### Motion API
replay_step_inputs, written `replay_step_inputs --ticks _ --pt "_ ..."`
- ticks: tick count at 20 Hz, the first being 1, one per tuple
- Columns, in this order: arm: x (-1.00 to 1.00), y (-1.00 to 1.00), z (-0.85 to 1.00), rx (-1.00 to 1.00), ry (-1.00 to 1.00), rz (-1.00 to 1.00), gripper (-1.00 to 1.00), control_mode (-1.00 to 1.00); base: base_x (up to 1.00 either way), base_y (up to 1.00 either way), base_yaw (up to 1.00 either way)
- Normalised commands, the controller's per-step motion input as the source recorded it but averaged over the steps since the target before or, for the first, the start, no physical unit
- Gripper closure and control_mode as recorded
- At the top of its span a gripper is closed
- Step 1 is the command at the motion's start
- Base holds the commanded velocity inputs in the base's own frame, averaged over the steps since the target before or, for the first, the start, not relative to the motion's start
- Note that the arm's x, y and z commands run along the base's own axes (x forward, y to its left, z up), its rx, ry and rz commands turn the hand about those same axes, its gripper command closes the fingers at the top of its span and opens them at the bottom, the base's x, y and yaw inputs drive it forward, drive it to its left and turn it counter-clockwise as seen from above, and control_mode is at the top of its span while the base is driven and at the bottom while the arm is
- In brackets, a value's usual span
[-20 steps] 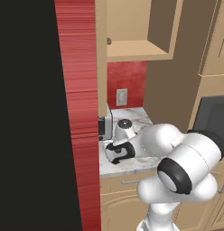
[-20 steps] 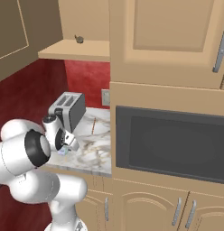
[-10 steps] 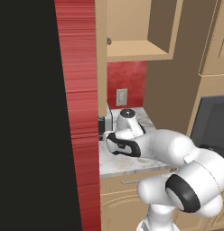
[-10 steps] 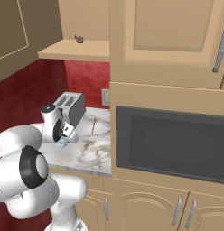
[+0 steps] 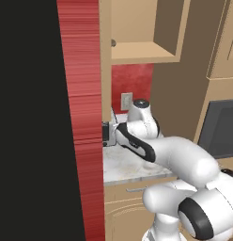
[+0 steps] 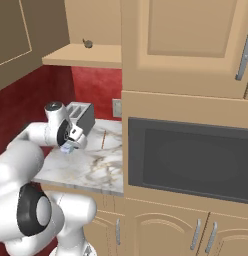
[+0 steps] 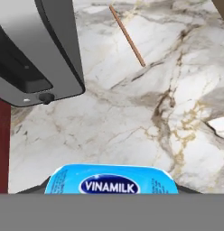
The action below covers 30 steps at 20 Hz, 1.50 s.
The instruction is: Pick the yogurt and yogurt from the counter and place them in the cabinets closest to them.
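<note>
Clenched on a yogurt cup (image 7: pixel 111 180), the jaws grip it from both sides; I see its pale blue Vinamilk lid pressed between the dark fingertips (image 7: pixel 36 190) in the hand view. From the right base view, my gripper (image 6: pixel 69 146) holds the cup above the marble counter (image 6: pixel 93 167), just beside the toaster (image 6: pixel 82 113). A thin brown stick (image 7: pixel 127 36) lies on the counter to the right of the toaster. Up on the open cabinet shelf (image 6: pixel 86 55) I can make out a small dark object (image 6: pixel 87 43), too small to identify. To the right sits the built-in oven (image 6: pixel 188 160).
</note>
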Motion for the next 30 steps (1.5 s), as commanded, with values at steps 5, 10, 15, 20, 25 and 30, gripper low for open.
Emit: replay_step_inputs --ticks 5,10,15,20,25,30 --pt "-0.15 -0.1 0.63 0.03 0.0 0.0 1.0 -1.0 0.0 0.0 0.0" --pt "-0.13 -0.1 0.64 0.0 -0.03 0.0 1.0 -1.0 0.0 0.0 0.0" --pt "-0.16 -0.08 0.57 -0.03 -0.14 0.0 1.0 -1.0 0.0 0.0 0.0" --pt "-0.15 -0.13 0.52 -0.07 -0.19 0.0 1.0 -1.0 0.0 0.0 0.0" --pt "-0.12 -0.18 0.5 -0.07 -0.21 0.0 1.0 -1.0 0.0 0.0 0.0" --pt "-0.01 -0.16 0.48 -0.05 -0.22 0.0 1.0 -1.0 0.0 0.0 0.0"
